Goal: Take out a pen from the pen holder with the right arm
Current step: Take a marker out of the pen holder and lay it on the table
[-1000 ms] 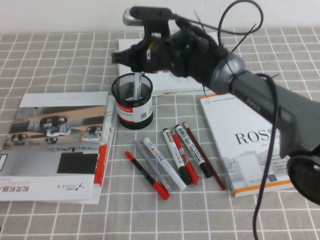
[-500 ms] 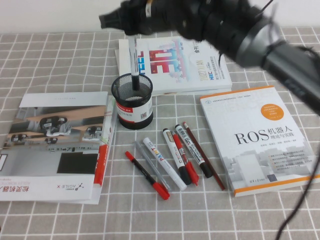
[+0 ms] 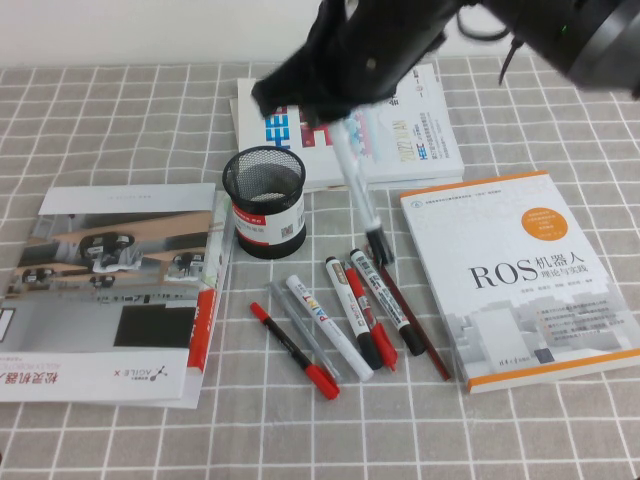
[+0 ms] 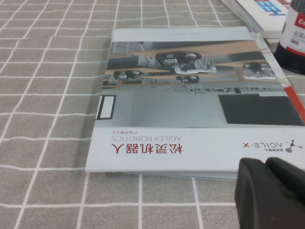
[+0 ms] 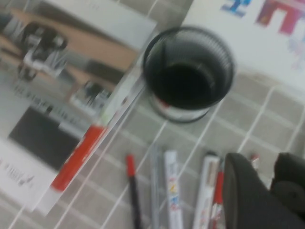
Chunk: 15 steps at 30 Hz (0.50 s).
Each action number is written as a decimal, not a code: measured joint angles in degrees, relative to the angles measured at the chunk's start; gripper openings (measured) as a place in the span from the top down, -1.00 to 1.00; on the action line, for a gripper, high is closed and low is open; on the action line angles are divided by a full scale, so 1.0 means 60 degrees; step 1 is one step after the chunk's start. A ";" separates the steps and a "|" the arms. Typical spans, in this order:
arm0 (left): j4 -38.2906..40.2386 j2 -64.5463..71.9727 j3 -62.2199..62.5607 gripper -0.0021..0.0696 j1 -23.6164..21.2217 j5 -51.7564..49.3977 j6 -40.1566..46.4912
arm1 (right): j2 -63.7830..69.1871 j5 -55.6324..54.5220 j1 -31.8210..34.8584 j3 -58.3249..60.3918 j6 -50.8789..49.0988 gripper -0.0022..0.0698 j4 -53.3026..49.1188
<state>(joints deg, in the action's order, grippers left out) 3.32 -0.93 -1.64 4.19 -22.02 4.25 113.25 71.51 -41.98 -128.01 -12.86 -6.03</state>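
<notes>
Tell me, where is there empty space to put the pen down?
Bare cloth runs along the front, below the loose pens, between the booklet and ROS book. More lies behind the booklet, left of the pen holder. Between holder and ROS book it is crowded. The right hand holds the pen there; the left hand is by the booklet's edge.

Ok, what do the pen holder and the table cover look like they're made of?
Pen holder: probably black metal mesh, matte; the wall is a fine see-through grid. Table cover: seemingly woven fabric, grey with white checks, no shine. Right gripper holds a pen aloft beside the holder; left gripper rests shut by the booklet.
</notes>
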 joint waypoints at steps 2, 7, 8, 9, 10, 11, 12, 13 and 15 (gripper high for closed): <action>0.0000 0.0000 0.0000 0.95 0.0000 0.0000 0.0000 | 0.0037 0.0019 -0.0042 0.0335 0.0096 0.71 0.0408; 0.0000 0.0000 0.0000 0.95 0.0000 0.0000 0.0000 | 0.0245 0.0041 -0.0512 0.1498 0.0293 0.71 0.0746; 0.0000 0.0000 0.0000 0.95 0.0000 0.0000 0.0000 | 0.0295 0.0019 -0.0656 0.1729 0.0308 0.71 0.0776; 0.0000 0.0000 0.0000 0.95 0.0000 0.0000 0.0000 | 0.0333 -0.0155 -0.0805 0.2018 0.0314 0.71 0.0857; 0.0000 0.0000 0.0000 0.95 0.0000 0.0000 0.0000 | 0.0390 -0.0434 -0.0951 0.2287 0.0330 0.71 0.0926; 0.0000 0.0000 0.0000 0.95 0.0000 0.0000 0.0000 | 0.0432 -0.0714 -0.1062 0.2544 0.0330 0.71 0.1005; 0.0000 0.0000 0.0000 0.95 0.0000 0.0000 0.0000 | 0.0500 -0.1096 -0.1196 0.2772 0.0350 0.71 0.1092; 0.0000 0.0000 0.0000 0.95 0.0000 0.0000 0.0000 | 0.0548 -0.1477 -0.1302 0.2956 0.0431 0.71 0.1205; 0.0000 0.0000 0.0000 0.95 0.0000 0.0000 0.0000 | 0.0701 -0.2082 -0.1446 0.3145 0.0544 0.71 0.1428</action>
<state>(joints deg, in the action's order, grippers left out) 3.32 -0.93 -1.64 4.19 -22.02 4.25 117.45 59.02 -50.65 -109.14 -9.60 2.54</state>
